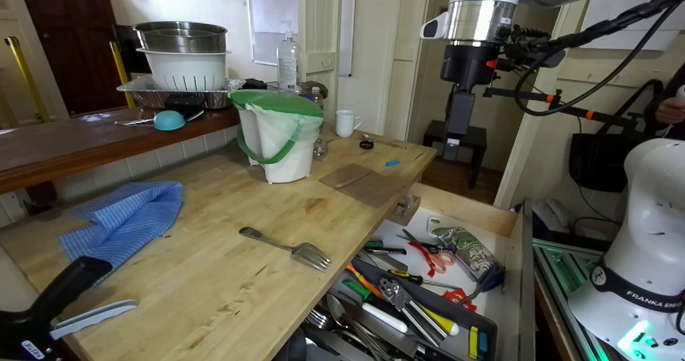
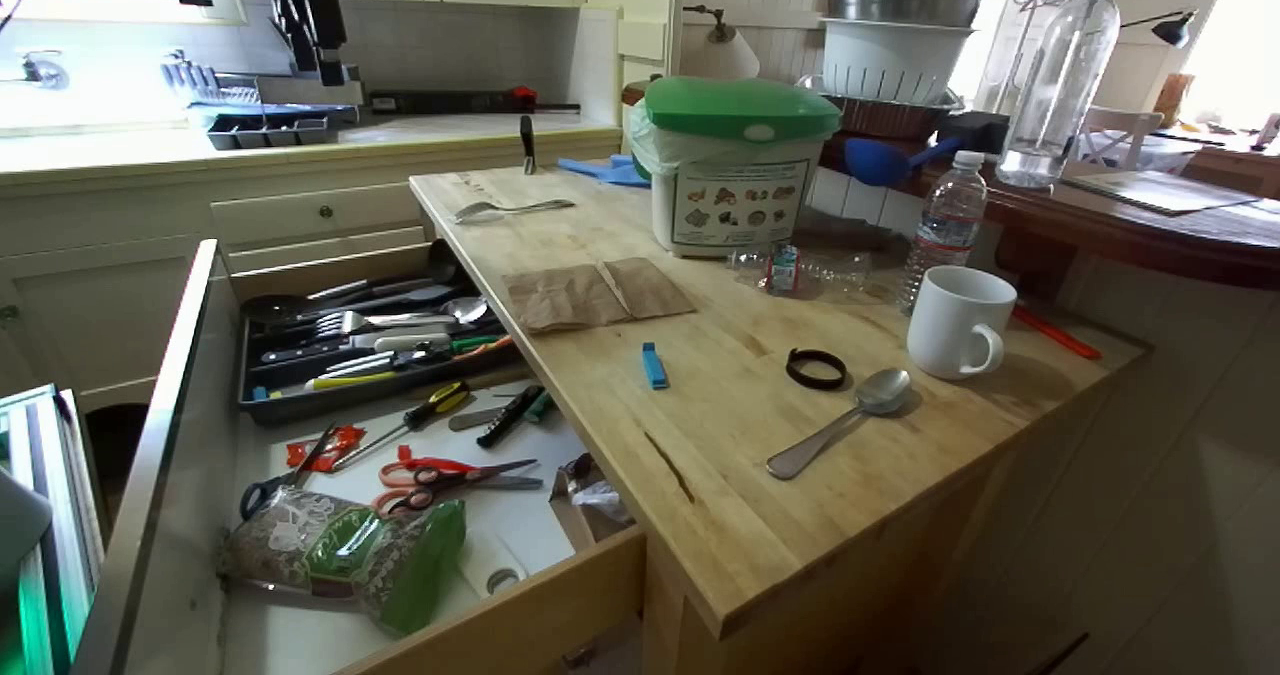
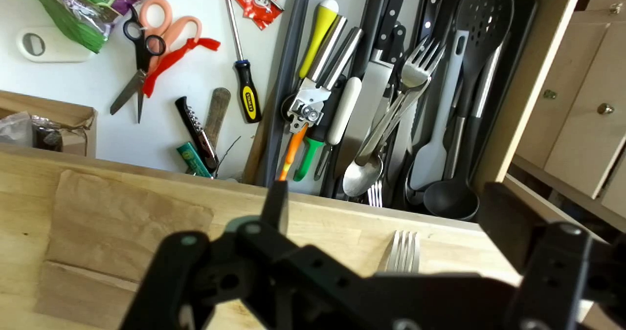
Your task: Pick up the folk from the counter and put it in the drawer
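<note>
The silver fork [image 1: 291, 248] lies on the light wooden counter [image 1: 214, 291], tines toward the drawer side. It shows too in an exterior view [image 2: 515, 207]. In the wrist view only the fork's tines [image 3: 404, 252] show; the gripper body hides its handle. The drawer [image 1: 527, 275] is pulled out beside the counter and holds jumbled utensils; its wood rim shows in the wrist view [image 3: 535, 80]. My gripper [image 3: 384, 202] is open and empty, fingers wide apart. In both exterior views the gripper [image 1: 452, 150] [image 2: 312, 55] hangs high above the counter level.
A dark utensil tray [image 2: 300, 395] sits inside the drawer, with scissors [image 2: 440, 475] and a bag [image 2: 330, 550] beside it. On the counter stand a green-lidded bin [image 1: 283, 152], a white mug [image 2: 960, 320], brown paper [image 1: 364, 183], a blue cloth [image 1: 128, 216] and a black-handled tool [image 1: 69, 286].
</note>
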Action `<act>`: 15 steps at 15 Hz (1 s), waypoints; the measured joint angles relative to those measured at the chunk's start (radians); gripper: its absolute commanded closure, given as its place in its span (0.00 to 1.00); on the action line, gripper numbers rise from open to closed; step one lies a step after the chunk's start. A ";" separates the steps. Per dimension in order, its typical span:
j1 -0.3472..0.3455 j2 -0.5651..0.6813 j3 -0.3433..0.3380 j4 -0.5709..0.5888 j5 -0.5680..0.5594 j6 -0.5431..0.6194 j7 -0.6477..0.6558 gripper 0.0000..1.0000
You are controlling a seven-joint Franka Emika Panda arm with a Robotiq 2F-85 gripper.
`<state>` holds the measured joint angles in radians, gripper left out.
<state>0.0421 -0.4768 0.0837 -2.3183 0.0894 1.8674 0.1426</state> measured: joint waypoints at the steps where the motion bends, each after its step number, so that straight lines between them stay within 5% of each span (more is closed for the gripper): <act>1: 0.000 0.000 0.000 0.000 0.000 0.006 0.000 0.00; 6: -0.003 0.057 0.003 0.027 0.000 0.146 0.032 0.00; 11: -0.008 0.227 0.020 0.089 -0.018 0.372 0.110 0.00; 15: -0.010 0.388 0.033 0.177 -0.099 0.433 0.228 0.00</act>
<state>0.0323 -0.0884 0.1171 -2.1412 -0.0096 2.3001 0.3711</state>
